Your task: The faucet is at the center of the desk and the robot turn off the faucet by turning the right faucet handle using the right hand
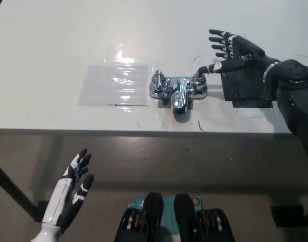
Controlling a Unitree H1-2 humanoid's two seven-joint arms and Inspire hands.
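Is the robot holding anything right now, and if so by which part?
Nothing is held: the right hand is open beside the right faucet handle; the left hand hangs open.

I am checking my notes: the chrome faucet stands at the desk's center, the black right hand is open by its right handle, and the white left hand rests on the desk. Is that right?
One detail is wrong. The head view shows the white left hand below the desk edge, at the picture's lower left, not resting on it. The faucet, its right handle and the open black right hand are as you wrote.
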